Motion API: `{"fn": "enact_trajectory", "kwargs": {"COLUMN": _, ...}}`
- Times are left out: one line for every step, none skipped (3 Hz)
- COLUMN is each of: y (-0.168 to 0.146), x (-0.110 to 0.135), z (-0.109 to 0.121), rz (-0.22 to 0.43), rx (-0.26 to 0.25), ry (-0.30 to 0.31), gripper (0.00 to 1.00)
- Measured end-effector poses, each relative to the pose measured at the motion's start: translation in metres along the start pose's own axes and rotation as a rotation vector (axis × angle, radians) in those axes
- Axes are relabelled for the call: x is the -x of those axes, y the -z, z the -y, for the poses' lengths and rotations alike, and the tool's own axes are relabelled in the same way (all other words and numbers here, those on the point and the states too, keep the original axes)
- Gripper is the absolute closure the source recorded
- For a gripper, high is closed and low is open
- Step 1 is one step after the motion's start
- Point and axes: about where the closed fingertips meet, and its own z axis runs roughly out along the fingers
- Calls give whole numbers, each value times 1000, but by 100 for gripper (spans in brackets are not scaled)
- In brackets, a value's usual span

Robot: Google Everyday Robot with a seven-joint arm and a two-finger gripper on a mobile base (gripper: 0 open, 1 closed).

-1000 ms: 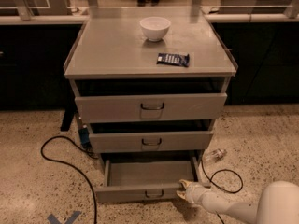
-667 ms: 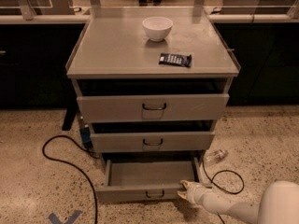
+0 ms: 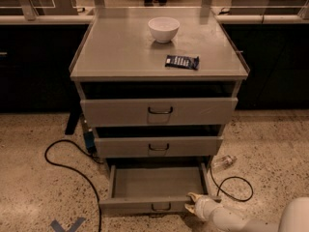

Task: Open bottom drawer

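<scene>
The bottom drawer (image 3: pixel 145 206) of the grey metal cabinet is pulled well out, showing its plain grey inside (image 3: pixel 159 181). Its small dark wire handle (image 3: pixel 161 208) sits at the centre of the front. My gripper (image 3: pixel 192 203) is at the lower right, at the right end of the drawer front, with the white arm (image 3: pixel 231 219) coming in from the bottom right corner. The middle drawer (image 3: pixel 158 146) and the top drawer (image 3: pixel 159 111) above stand a little way out.
A white bowl (image 3: pixel 163 29) and a dark snack packet (image 3: pixel 182 61) lie on the cabinet top (image 3: pixel 111 47). A black cable (image 3: pixel 67 166) loops on the floor to the left. A plastic bottle (image 3: pixel 223 162) and a second cable (image 3: pixel 236 190) lie to the right.
The view has shifted slightly. The gripper and the bottom drawer stand a little further out than before.
</scene>
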Motion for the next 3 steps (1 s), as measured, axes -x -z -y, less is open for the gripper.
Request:
{"fn": "enact_trajectory", "kwargs": {"y": 12, "x": -3, "z": -25, "rz": 18, "rx": -8, "ry": -1, "gripper": 100}}
{"fn": "enact_trajectory", "kwargs": {"y": 16, "x": -1, "z": -24, "rz": 18, "rx": -8, "ry": -1, "gripper": 100}}
{"fn": "enact_trajectory", "kwargs": {"y": 27, "x": -3, "z": -48, "rz": 35, "rx": -15, "ry": -3, "gripper": 100}}
